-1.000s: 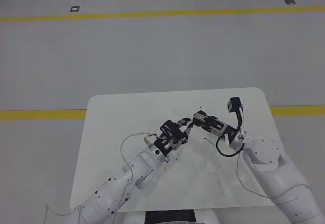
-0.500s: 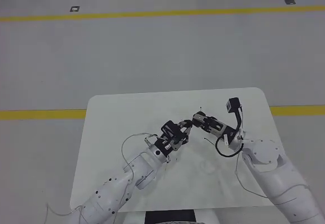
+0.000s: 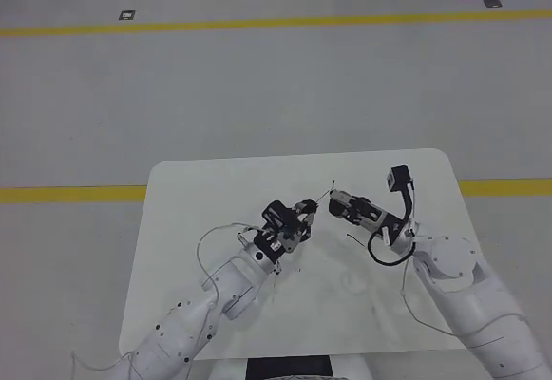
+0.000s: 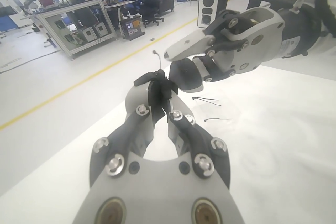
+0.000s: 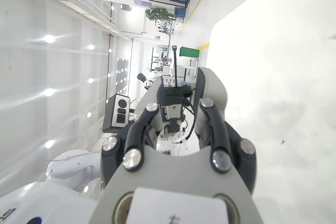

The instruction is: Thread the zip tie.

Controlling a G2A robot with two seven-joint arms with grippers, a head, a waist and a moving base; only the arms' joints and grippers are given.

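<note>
A thin black zip tie (image 4: 159,62) stands upright out of my left gripper (image 4: 160,83), which is shut on its lower part; the small head is at the top end. In the top view the left gripper (image 3: 306,207) is over the middle of the white table (image 3: 199,199), and the zip tie (image 3: 326,191) slants up to the right from it. My right gripper (image 4: 178,62) is just beside the tie, open, with nothing between its fingers. Through its own spread fingers (image 5: 207,83), the right wrist view shows the zip tie (image 5: 175,64) and the left gripper holding it.
Two spare black zip ties (image 4: 206,100) (image 4: 218,119) lie flat on the table on the near side of the right gripper. The right arm's wrist camera (image 3: 398,177) sticks up near the table's far right corner. The table's far edge (image 3: 295,158) is close behind.
The two grippers were pressed together a second ago. The left gripper has since drawn away to the left with the zip tie, and a small gap has opened between them.
</note>
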